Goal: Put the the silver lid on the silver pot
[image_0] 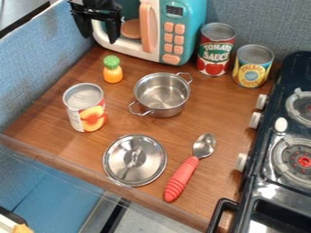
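Since the round silver metal lid with a looped handle on top (pixel 135 164) is lying on the brown wooden counter (pixel 222 118), apart from the small silver two-handled pot (pixel 163 92), I'd say you're at the very start: pick-up first, placing later. The pot's sitting upright with its top uncovered, so it looks good to go.

Your black two-finger claw (pixel 99 39) is up at the top left of the camera view, by the teal and white toy microwave (pixel 183 27). Looks to me like the fingers are spread pretty wide, with nothing between them, and they aren't on the lid or the pot.

Next move, imo: bring it over the lid, line the fingers up on either side of that little handle, drop down and pinch. Watch the spoon with the red handle (pixel 181 178) right beside the lid, and maybe swing clear of the open-looking can with peaches on its label (pixel 87 110) on your way. Grab it off-centre and the lid will probably tip, which would make seating it on the rim a pain.
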You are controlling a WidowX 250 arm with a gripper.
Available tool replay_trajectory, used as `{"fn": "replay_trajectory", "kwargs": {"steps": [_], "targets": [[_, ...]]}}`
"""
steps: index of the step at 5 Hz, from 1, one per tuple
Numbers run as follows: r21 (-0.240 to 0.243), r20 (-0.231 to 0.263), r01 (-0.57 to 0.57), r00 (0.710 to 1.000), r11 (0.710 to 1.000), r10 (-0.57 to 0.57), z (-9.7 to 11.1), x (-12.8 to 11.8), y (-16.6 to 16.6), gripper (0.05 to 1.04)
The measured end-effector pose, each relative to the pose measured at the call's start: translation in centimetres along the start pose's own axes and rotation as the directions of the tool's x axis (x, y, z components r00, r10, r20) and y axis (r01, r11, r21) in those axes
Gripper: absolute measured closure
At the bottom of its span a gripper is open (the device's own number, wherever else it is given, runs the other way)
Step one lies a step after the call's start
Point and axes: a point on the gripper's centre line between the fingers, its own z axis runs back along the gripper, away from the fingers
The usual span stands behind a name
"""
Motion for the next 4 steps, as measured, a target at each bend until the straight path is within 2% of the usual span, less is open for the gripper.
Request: {"fn": "replay_trajectory", "kwargs": {"steps": [1,2,3,4], "targets": [[-0.028,-0.055,0.004,0.998,1.0,-0.006,-2.1,-0.9,-0.4,0.082],[-0.095,-0.099,0.058,0.993,0.994,-0.067,-2.0,-2.8,-1.6,0.083],[-0.112,-0.042,0.113,0.992,0.987,-0.119,2.0,-4.5,-3.8,0.083],[-0.13,-0.02,0.228,0.972,0.965,-0.232,3.2,-6.3,-8.2,0.083]]}}
